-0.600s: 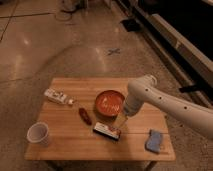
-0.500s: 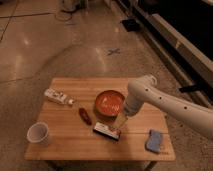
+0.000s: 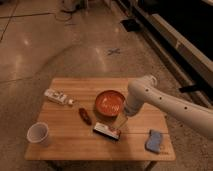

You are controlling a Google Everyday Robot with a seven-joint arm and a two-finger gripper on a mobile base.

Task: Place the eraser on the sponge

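Observation:
The eraser (image 3: 106,131), a black oblong block with a white top and a red-orange end, lies flat on the wooden table (image 3: 65,145) near the front middle. The light-blue sponge (image 3: 154,140) rests at the table's front right corner, well apart from the eraser. My gripper (image 3: 120,121) hangs from the white arm (image 3: 165,102) just above and right of the eraser's right end, in front of the bowl. Nothing shows in its grasp.
An orange-red bowl (image 3: 109,102) stands mid-table behind the eraser. A small dark red oblong thing (image 3: 85,115) lies left of the bowl. A white bottle lies at the back left, a white cup (image 3: 38,133) at the front left.
The arm and gripper have barely shifted; the eraser, sponge and other things lie where they were.

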